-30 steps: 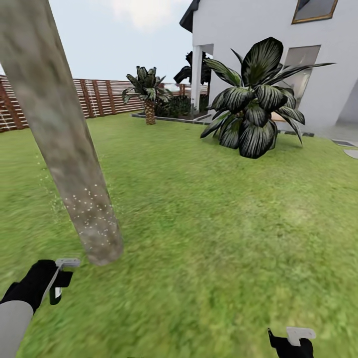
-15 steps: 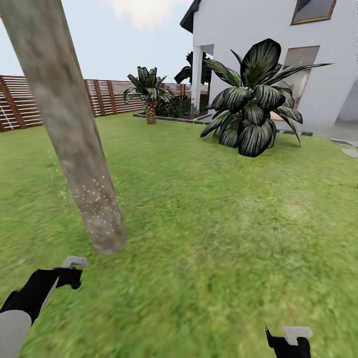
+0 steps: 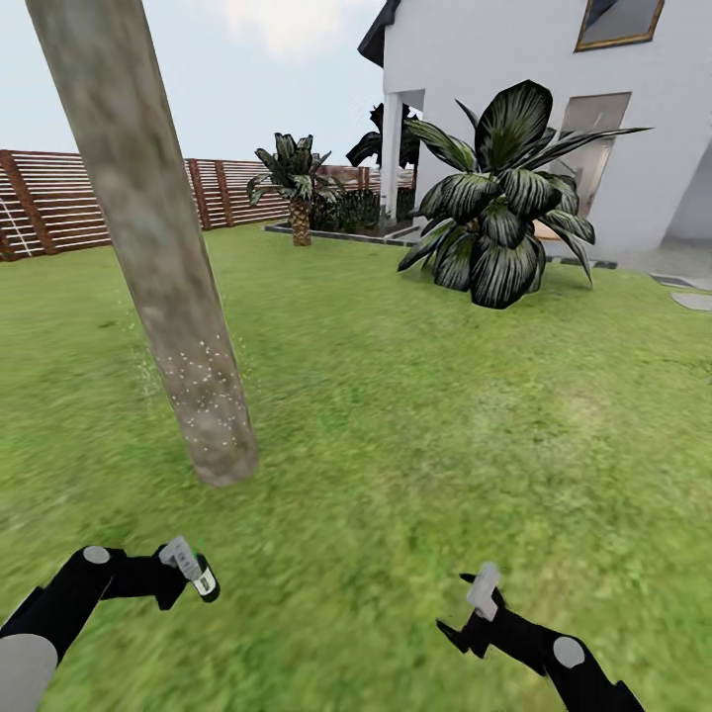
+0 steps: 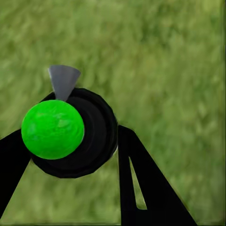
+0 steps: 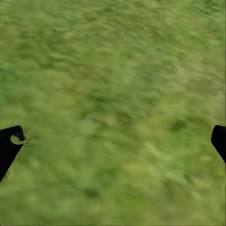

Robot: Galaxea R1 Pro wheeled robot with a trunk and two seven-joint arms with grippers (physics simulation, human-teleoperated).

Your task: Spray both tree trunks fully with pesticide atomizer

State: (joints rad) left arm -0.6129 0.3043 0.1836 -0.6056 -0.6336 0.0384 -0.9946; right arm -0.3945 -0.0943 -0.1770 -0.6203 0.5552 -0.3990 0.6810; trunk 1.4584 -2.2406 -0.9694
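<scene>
Atomizer [image 4: 70, 134] clamped between left jaws, over lawn [image 4: 165, 61].

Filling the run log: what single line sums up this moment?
left gripper: shut on bottle | right gripper: open, empty | trunk: speckled low down

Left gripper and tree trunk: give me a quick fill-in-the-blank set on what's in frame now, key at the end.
1. The left gripper is shut on the pesticide ____.
2. Whitish specks of pesticide dot the lower part of the tree ____.
3. In the right wrist view, the right gripper has its fingertips far apart over ____.
4. Behind the lawn on the left runs a brown slatted ____.

Missing words: atomizer; trunk; grass; fence
</scene>
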